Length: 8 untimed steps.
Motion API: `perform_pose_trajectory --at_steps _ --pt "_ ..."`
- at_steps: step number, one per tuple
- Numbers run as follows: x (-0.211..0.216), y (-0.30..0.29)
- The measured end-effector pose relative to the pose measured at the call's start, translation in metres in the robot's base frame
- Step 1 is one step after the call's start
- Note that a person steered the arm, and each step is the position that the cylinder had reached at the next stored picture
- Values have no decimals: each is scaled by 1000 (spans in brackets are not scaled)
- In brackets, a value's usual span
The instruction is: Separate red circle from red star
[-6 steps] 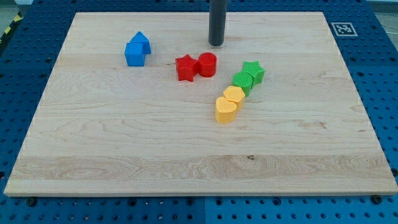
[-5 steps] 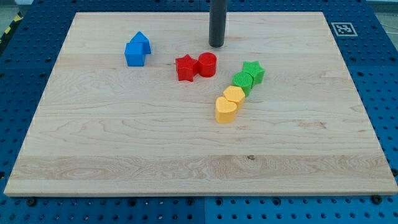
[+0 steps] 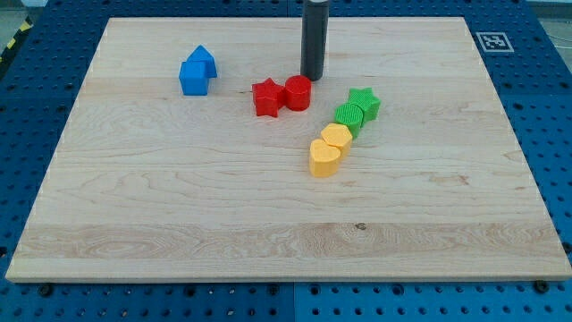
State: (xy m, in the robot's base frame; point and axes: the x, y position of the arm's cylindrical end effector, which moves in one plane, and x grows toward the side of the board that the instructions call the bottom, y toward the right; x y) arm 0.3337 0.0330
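My tip (image 3: 312, 77) rests on the tabletop (image 3: 179, 206) just above the red circle (image 3: 298, 92), at about 1 o'clock from it, very close, though I cannot tell whether they touch. The rod rises straight up out of the view's top. There are no fingers on this arm, only the rod, so nothing is grasped.

The red circle sits in the upper middle of the tabletop, touching the red star (image 3: 266, 97), which lies at its 9 o'clock. The two reds form a short row running left to right.

At 4 o'clock from the red circle, a little apart, stands a green pair: a green star (image 3: 364, 101) and, touching it at its 7 o'clock, a ribbed green block (image 3: 349, 116) whose shape I cannot make out. Just beside that green block, at its 7 o'clock, comes a yellow pair: a yellow block (image 3: 336, 137) with flat facets, perhaps a hexagon, and touching it at 7 o'clock a yellow heart (image 3: 323, 156). The four make a slanting line from upper right to lower left.

Well apart from the reds, at 10 o'clock from the red star, two blue blocks touch each other: a blue cube (image 3: 192, 78) in front and a blue peaked block (image 3: 204, 60) at its 1 o'clock.

A black-and-white marker (image 3: 492, 41) sits on the blue surface just right of the tabletop's corner at the view's top right.
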Motion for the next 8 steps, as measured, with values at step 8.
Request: perform_pose_trajectory --at_steps 8 --pt "24 -34"
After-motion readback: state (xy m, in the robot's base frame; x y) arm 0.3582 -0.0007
